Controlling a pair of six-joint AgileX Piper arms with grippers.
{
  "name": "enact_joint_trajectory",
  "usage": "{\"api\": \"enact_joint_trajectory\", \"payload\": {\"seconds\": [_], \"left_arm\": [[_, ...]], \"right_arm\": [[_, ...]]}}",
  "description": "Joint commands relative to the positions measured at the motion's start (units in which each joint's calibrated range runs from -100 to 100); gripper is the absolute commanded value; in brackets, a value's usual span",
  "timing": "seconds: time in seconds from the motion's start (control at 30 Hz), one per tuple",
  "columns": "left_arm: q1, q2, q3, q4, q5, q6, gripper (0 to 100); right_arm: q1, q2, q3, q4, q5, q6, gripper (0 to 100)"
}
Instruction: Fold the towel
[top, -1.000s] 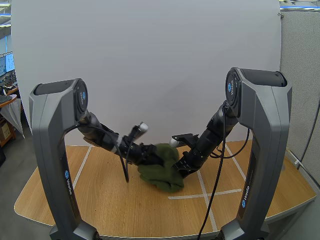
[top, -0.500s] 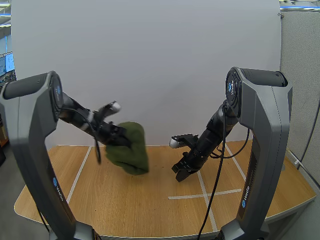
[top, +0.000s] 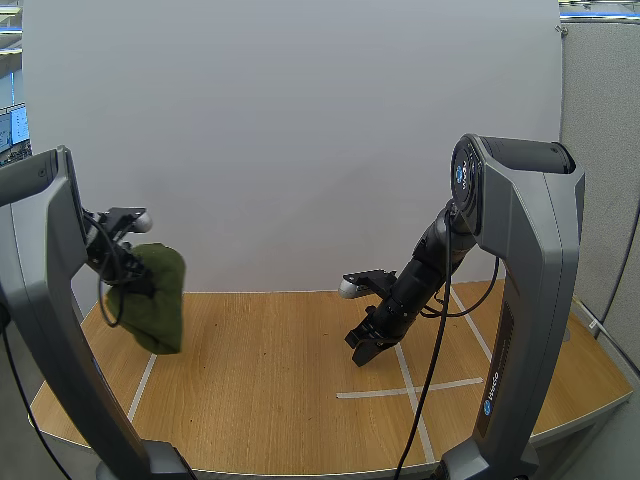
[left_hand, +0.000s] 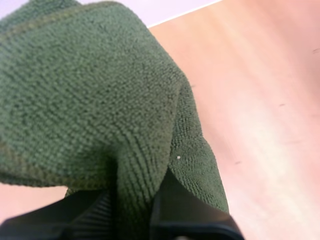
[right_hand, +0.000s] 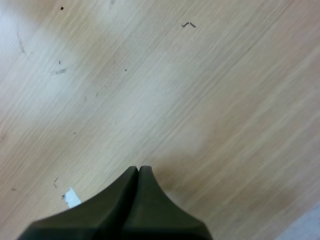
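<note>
High view first: the left hand (top: 133, 272) is up in the air at the far left side of the bench (top: 260, 380), well clear of the wood, and it has the dark green towel (top: 155, 297) clamped by its upper part. The towel is bunched rather than spread. It hangs as a thick, rounded wad with its long axis running close to vertical, the top edge up by the hand and the lower end pointing down toward the bench without touching it. From the left wrist view you can see the grip up close. The two black fingers (left_hand: 90, 215) stand a little apart with a thick fold of the nubby cloth pinched between them, and the rest of the towel bulges away from the hand in soft, overlapping folds, with bare wood beyond it. Over on the other side, the right hand (top: 365, 347) is low, just above the bench near the middle, beside the white tape lines (top: 405, 385) and well apart from the towel. It carries nothing. The right wrist view shows its fingers pressed together into one dark wedge, pointing at plain wood grain with a small scrap of white tape close by.
</note>
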Motion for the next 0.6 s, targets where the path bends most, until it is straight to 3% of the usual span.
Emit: {"api": "enact_joint_trajectory", "payload": {"seconds": [0.0,0.57], "left_arm": [[3.08,4.8,-8.3,1.6,1.5,2.6,0],[3.44,19.8,-22.7,5.4,1.5,5.1,0]], "right_arm": [[0.0,-1.8,0.7,-1.5,3.5,2.0,0],[0.0,-16.6,2.4,-4.7,4.5,8.7,0]]}}
